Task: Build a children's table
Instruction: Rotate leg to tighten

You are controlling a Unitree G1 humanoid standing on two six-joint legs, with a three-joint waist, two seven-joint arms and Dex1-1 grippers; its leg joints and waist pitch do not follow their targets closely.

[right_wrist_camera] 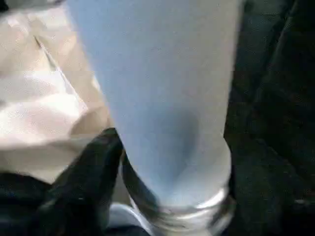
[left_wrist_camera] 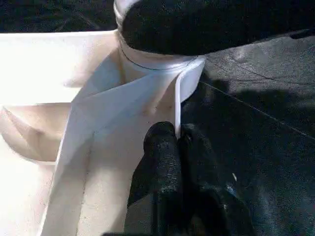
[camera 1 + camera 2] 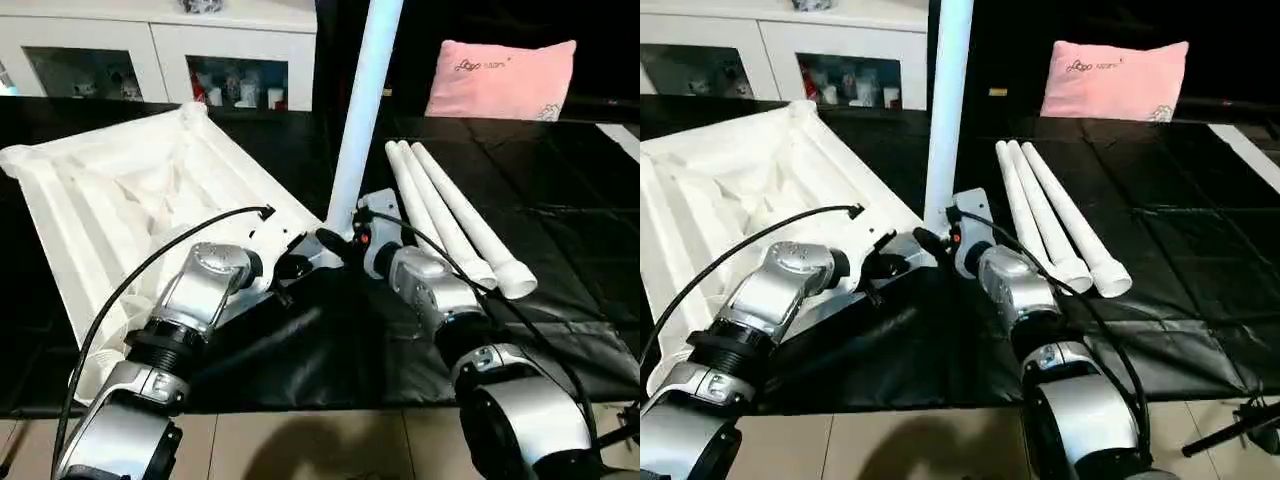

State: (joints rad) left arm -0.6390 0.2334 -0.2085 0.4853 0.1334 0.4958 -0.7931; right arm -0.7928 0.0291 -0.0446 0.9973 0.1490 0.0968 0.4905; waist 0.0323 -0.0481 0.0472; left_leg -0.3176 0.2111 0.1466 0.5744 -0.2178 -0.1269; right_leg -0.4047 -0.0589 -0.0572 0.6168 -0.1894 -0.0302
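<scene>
White tabletop (image 3: pixel 120 190) lying upside down on a black-covered table, one leg (image 3: pixel 362 110) standing upright in its near corner socket.

The left hand (image 2: pixel 176 142) is pressed together, pinching the tabletop's rim beside that socket. The right hand (image 3: pixel 335 242) is at the leg's base; I cannot tell its grip. Three spare legs (image 3: pixel 450 215) lie side by side nearby; a pink pillow (image 3: pixel 500 80) sits behind.

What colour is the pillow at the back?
Pink, with small dark writing on it. The pillow shows best in the left eye view.
</scene>
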